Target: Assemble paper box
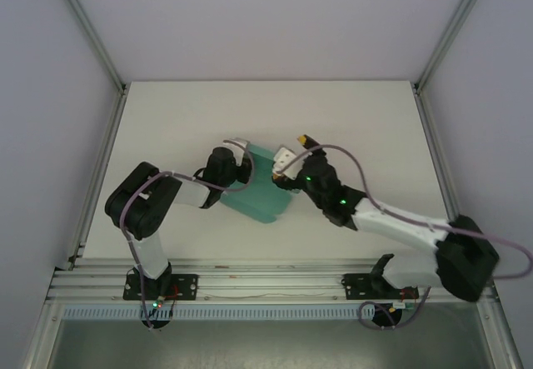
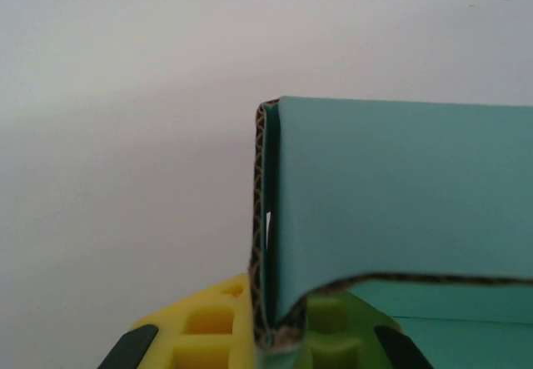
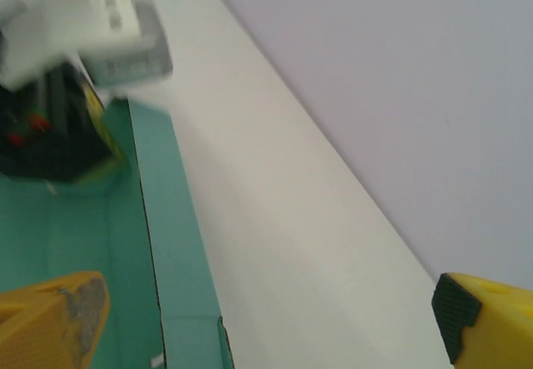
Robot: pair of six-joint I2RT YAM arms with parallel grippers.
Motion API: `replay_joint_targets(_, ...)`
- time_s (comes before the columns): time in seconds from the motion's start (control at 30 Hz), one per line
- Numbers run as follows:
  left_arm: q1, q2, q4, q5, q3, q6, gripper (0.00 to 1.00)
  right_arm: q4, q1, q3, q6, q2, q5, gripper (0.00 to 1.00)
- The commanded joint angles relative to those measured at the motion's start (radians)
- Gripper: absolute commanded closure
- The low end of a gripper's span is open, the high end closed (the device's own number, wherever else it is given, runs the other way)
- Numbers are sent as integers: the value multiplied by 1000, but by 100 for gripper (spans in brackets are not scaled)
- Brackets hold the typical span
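Left jaws: pressed together on a raised wall of the paper box point(image 2: 400, 202), its corrugated edge pinched between the yellow pads point(image 2: 208, 336). Right jaws: spread wide, nothing between them, hovering over the card's far edge (the left arm's wrist is a blur in that view). The box lies mid-counter point(image 1: 166, 119), between the two arms, with its base panel flat. Judgement: early-to-middle stage. One wall is stood up and held; the other walls and flaps look unfolded, and no closed box yet.
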Motion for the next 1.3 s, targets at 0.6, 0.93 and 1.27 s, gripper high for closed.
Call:
replay_joint_targets(0.6, -93, 27, 94, 38, -30, 98, 100, -192, -208, 287, 726, 337, -273, 1)
replay_joint_targets(0.93, -93, 34, 125, 39, -26, 58, 92, -160, -202, 230, 685, 459, -380, 3)
replay_joint_targets(1.27, -93, 39, 138, 48, 8, 27, 83, -95, -181, 96, 564, 495, -343, 4)
